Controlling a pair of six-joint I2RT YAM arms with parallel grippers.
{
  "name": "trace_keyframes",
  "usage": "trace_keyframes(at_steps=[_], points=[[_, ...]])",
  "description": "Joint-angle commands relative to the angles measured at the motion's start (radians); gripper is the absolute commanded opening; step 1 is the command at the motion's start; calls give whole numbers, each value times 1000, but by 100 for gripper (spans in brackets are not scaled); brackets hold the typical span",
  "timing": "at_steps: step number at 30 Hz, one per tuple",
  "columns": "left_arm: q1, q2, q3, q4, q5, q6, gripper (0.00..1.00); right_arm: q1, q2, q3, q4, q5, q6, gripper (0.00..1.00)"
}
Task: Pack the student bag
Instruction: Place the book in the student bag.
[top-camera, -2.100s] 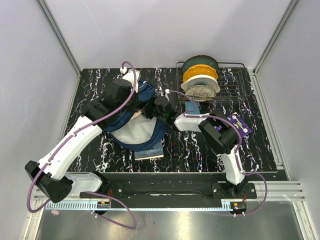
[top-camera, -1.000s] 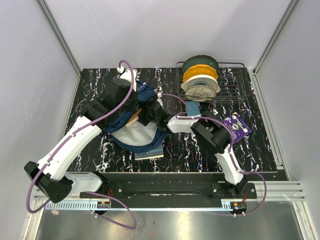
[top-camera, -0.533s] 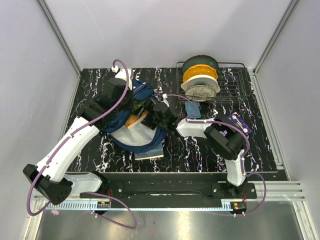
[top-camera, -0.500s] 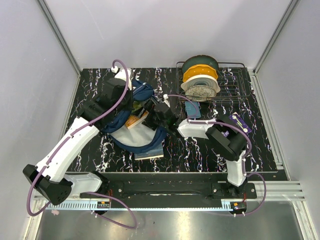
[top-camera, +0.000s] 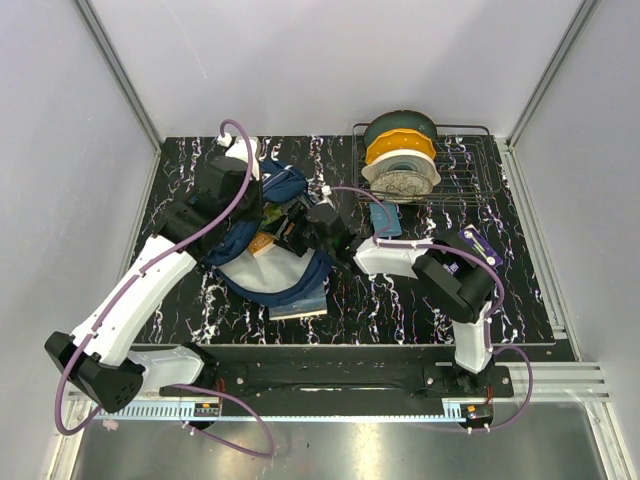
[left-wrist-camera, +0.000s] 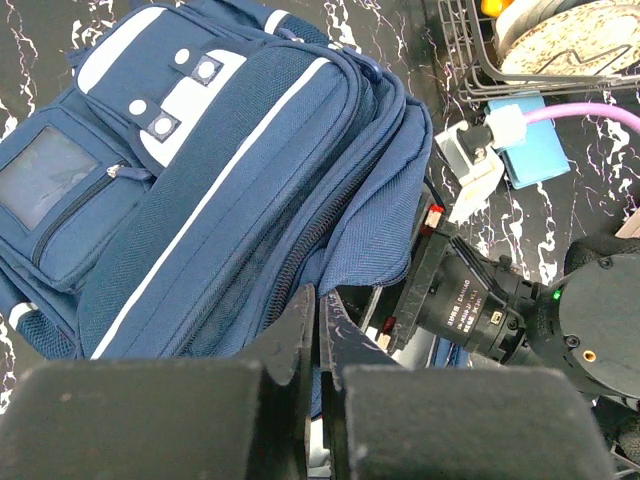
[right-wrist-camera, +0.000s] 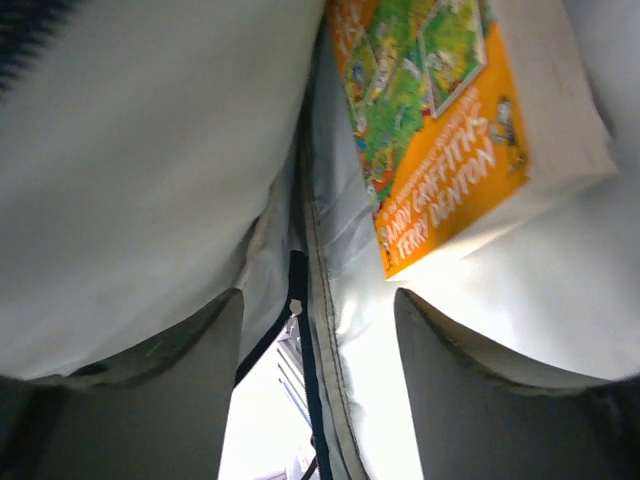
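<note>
The student bag (top-camera: 287, 185), navy with white stripe trim, lies at the table's left-centre with its mouth held open. My left gripper (top-camera: 258, 202) is shut on the navy edge of the bag's opening (left-wrist-camera: 345, 225), with its fingertips (left-wrist-camera: 318, 318) pinching the fabric. My right gripper (top-camera: 292, 232) reaches into the bag's mouth. In the right wrist view its fingers (right-wrist-camera: 455, 385) stand apart around the white lining seam (right-wrist-camera: 325, 300), so the right gripper (right-wrist-camera: 318, 345) is open and empty. An orange book (right-wrist-camera: 440, 150) lies just beyond them inside the bag, also visible as the orange book (top-camera: 265, 243) from above.
A wire rack (top-camera: 470, 190) at the back right holds several plates and bowls. A small blue object (top-camera: 384, 218) lies in front of it, and a purple board (top-camera: 478, 248) sits by the right arm. A flat book (top-camera: 300, 302) pokes out under the bag's near edge.
The left gripper has drawn the bag's edge a little farther left, widening the mouth. The right arm's elbow swung right, its jaws opened, and the orange book now lies loose in the bag.
</note>
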Motion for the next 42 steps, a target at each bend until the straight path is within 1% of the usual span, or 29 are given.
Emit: trace_keyframes(at_steps=[1,2,6,9,13,14,16,19,22,25,29,30,31,32,33,35,37,40,42], points=[[12,-52,27,119,-25,-1,0,8,-46,-10,-19,37,-10,62],[14,-52,28,123,-25,-1,0,8,-54,-23,-25,40,-15,56],[14,-57,28,143,-10,3,0,8,-54,-37,-59,51,-12,44],[14,-60,28,143,-10,8,0,8,-37,-20,-114,49,-12,35],[12,-70,20,146,4,19,0,8,-20,-1,-137,52,-10,26],[12,-72,17,152,15,22,0,6,-13,10,-148,75,-16,25],[12,-83,16,157,24,29,0,6,15,32,-171,82,-24,19],[12,-97,8,163,43,42,0,6,66,114,-204,83,-47,15],[12,-107,2,169,70,61,0,2,107,159,-191,97,-59,15],[12,-110,-6,169,75,68,0,-4,156,242,-244,94,-67,15],[14,-109,-12,175,72,71,0,-4,195,283,-244,68,-56,15],[14,-106,-13,175,64,69,0,-6,186,267,-216,71,-62,15],[14,-103,-13,171,44,66,0,-1,143,212,-156,80,-80,15],[14,-100,-13,168,40,66,0,-1,118,190,-149,113,-90,15],[14,-100,-15,168,38,66,0,-1,95,175,-157,123,-102,15],[14,-94,-13,166,36,62,0,-3,28,150,-232,161,-160,15],[14,-90,-9,168,43,63,0,-3,-37,87,-241,169,-188,15],[14,-92,-7,174,43,63,0,-1,-77,32,-252,167,-200,16],[15,-94,-6,174,44,62,0,0,-72,29,-270,164,-200,16]])
